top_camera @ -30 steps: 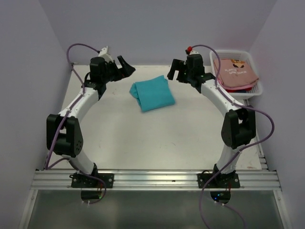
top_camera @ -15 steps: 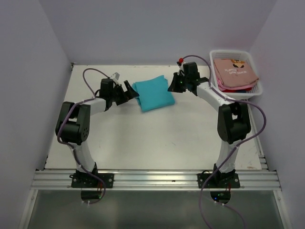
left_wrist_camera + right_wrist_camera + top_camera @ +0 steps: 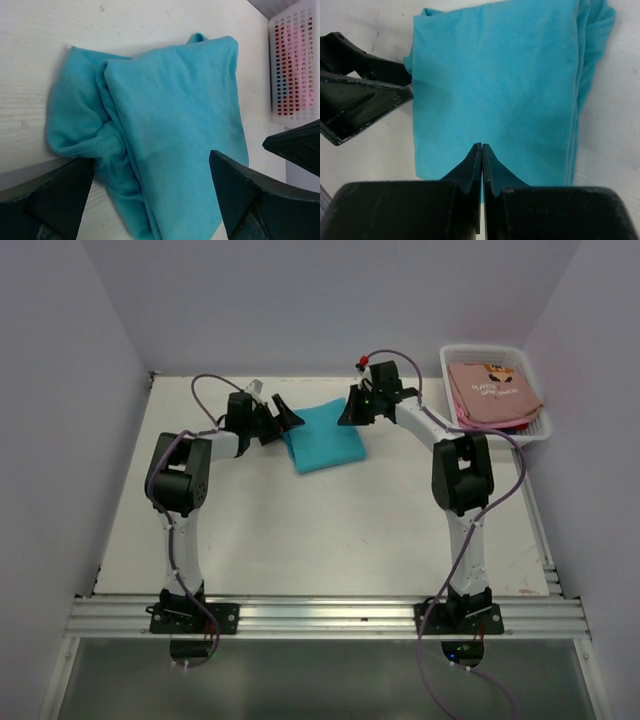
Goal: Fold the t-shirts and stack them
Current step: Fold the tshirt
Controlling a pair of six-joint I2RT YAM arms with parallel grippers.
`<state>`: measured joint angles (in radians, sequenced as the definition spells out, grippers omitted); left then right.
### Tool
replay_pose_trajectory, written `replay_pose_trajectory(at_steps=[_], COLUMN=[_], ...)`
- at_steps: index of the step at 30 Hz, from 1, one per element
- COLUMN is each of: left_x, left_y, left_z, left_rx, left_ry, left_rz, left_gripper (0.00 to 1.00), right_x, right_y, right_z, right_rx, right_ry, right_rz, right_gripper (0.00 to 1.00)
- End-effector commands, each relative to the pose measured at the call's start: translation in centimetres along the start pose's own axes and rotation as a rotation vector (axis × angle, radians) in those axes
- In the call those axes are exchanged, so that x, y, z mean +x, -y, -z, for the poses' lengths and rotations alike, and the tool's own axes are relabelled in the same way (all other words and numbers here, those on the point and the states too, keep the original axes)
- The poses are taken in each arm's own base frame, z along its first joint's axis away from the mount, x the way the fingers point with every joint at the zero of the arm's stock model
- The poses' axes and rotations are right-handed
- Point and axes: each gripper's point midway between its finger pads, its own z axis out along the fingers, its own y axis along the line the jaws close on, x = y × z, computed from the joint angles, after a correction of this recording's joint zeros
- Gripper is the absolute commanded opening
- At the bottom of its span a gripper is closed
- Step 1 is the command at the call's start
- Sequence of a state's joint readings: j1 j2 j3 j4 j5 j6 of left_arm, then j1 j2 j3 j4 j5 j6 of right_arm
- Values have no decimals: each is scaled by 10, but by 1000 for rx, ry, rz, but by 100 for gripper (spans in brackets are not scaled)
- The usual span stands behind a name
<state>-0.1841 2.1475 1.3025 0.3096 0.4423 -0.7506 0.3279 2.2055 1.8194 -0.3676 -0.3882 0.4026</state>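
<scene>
Reaching over the folded teal cloth t-shirt, your right gripper is clenched tight at its edge; you cannot tell whether any cloth is caught. The shirt lies on the white table, near the middle of the far edge. Your left gripper stands spread wide astride the shirt's opposite side. If you lift now, the right may come away empty, or drag one layer and undo the fold.
</scene>
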Motion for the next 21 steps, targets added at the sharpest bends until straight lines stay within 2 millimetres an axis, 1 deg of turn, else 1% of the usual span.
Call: replay_pose_trajectory(at_steps=[1, 3, 4, 5, 6, 9, 12, 14, 15, 16, 21], left_x=[25, 28, 29, 35, 38, 47, 55, 62, 66, 70, 86], left_y=[-14, -13, -11, -11, -11, -13, -15, -15, -14, -13, -5], left_z=[-22, -27, -30, -34, -35, -36, -35, -34, -35, -36, -41], left_rx=[-71, -81, -88, -97, -102, -115, -122, -113, -109, -99, -66], left_ry=[-67, -77, -86, -101, -110, -133, -149, -160, -165, -172, -197], left_rz=[45, 45, 41, 38, 38, 45, 54, 64, 68, 75, 83], left_gripper=[100, 100, 100, 100, 100, 100, 100, 100, 100, 100, 100], right_x=[1, 0, 5, 8, 9, 21, 31, 35, 41, 40, 54], right_y=[3, 9, 15, 18, 21, 32, 39, 44, 48, 50, 55], right_z=[-10, -16, -21, -24, -26, -33, -38, -39, -40, -40, -41], right_rx=[-1, 26, 40, 47, 55, 89, 106, 128, 137, 143, 155], right_ry=[-44, -43, -59, -65, -68, -91, -112, -119, -127, -123, -147], right_rz=[-21, -26, -36, -39, -47, -73, -91, -96, -105, -108, -121], right_gripper=[0, 0, 0, 0, 0, 0, 0, 0, 0, 0, 0])
